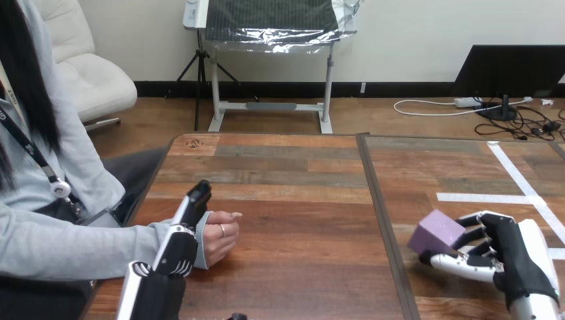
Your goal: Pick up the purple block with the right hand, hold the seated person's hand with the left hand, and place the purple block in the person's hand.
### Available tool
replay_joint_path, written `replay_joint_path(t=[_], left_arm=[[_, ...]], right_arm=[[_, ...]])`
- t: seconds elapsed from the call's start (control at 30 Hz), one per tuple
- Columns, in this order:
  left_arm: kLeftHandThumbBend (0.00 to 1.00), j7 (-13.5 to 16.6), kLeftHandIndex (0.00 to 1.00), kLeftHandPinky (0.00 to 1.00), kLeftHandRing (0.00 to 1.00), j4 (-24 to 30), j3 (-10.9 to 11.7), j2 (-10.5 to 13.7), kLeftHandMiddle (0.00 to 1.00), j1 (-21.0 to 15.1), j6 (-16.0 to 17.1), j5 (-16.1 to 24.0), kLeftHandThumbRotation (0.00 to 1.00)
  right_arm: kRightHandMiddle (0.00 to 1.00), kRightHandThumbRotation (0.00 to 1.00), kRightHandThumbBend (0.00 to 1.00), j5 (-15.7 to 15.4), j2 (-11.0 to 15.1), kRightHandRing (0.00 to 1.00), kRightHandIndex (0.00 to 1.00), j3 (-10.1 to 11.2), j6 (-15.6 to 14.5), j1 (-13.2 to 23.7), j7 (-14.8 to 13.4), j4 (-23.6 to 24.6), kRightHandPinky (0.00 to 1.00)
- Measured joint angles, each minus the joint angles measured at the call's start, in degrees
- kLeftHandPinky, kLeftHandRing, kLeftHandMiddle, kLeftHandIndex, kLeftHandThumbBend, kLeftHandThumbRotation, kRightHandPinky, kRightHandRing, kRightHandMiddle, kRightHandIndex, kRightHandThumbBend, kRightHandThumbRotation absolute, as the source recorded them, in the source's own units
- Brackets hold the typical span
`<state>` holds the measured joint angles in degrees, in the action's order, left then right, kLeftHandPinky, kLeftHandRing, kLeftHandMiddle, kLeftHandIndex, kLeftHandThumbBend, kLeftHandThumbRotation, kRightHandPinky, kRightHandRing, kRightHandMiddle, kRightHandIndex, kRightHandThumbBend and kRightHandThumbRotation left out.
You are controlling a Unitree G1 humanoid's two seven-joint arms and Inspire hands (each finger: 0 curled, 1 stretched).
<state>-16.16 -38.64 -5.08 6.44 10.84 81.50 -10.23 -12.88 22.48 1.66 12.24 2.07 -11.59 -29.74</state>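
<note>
Currently, the right hand point(510, 260) is clamped on the purple block point(436, 231) at the right of the bench point(300, 200), while the left hand point(178, 245) hovers straight-fingered well above the table.

Looks like a robotics lab or test room: wooden table point(293, 220) marked off with strips of white tape point(486, 198), a robot's left hand point(178, 248) and right hand point(510, 257) over it, a person point(46, 233) seated alongside.

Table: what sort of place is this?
Likely a robot test bench: white tape on the wooden table, the right hand holding a purple block, a person's hand by the left hand.
</note>
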Motion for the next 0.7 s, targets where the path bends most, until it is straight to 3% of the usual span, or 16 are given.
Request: replay_joint_path(t=[0.3,0.53,0.7], left_arm=[[1.00,5.76,0.92,0.97,0.97,0.71,7.96,-1.59,0.94,0.35,-4.64,14.04,0.49],[1.00,13.48,0.90,0.97,0.96,3.06,13.22,-3.16,0.93,1.33,-9.69,25.60,0.46],[1.00,19.51,0.90,0.97,0.97,5.70,15.47,-3.43,0.94,2.34,-13.22,33.73,0.46]], right_arm=[[0.39,0.00,0.79,2.56,-2.53,0.31,0.51,1.01,-1.22,0.01,0.58,2.90,0.27],[0.39,0.00,0.79,4.21,-4.18,0.32,0.51,1.25,-1.29,0.01,1.15,4.68,0.28],[0.40,0.00,0.79,5.27,-5.20,0.32,0.51,1.40,-1.49,0.01,1.50,5.91,0.28]])
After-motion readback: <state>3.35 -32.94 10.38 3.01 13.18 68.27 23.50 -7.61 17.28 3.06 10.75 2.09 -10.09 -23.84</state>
